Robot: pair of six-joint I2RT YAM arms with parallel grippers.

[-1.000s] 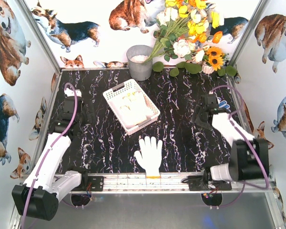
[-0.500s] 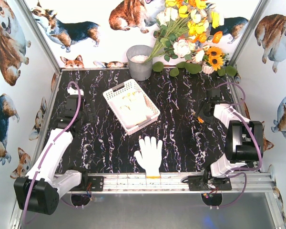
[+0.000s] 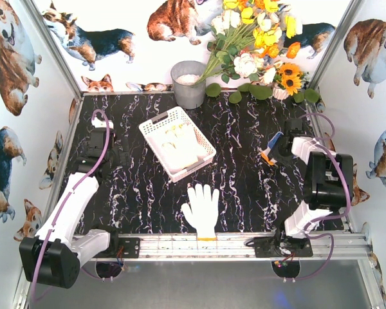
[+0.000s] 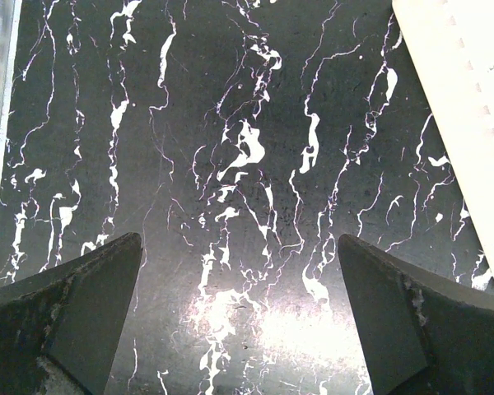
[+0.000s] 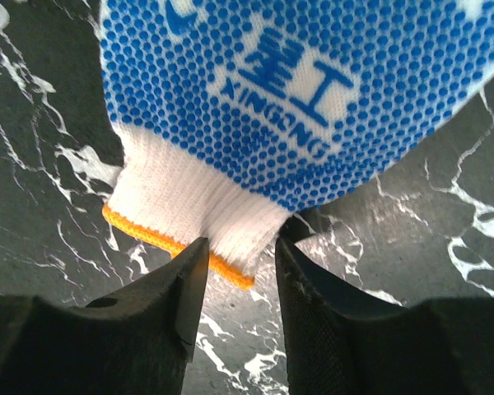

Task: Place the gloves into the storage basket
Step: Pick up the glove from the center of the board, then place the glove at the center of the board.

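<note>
grey bucket [image 3: 188, 82] and flowers [image 3: 257, 45] at the far edge of the dark marbled surface [image 3: 244, 187]. basket [image 3: 156, 126] left of centre, set askew, pale gloves [image 3: 180, 151] inside. white glove [image 3: 201, 207] flat at the near edge, fingers pointing away, nothing between it and the basket. dotted glove [image 5: 296, 90] at far right, well apart from the basket. right end effector [image 5: 237, 251] narrowed, pinching that glove's white, orange-edged cuff between both fingers. left end effector [image 4: 239, 240] spread wide over bare surface beside the basket's corner, holding nothing.
</note>
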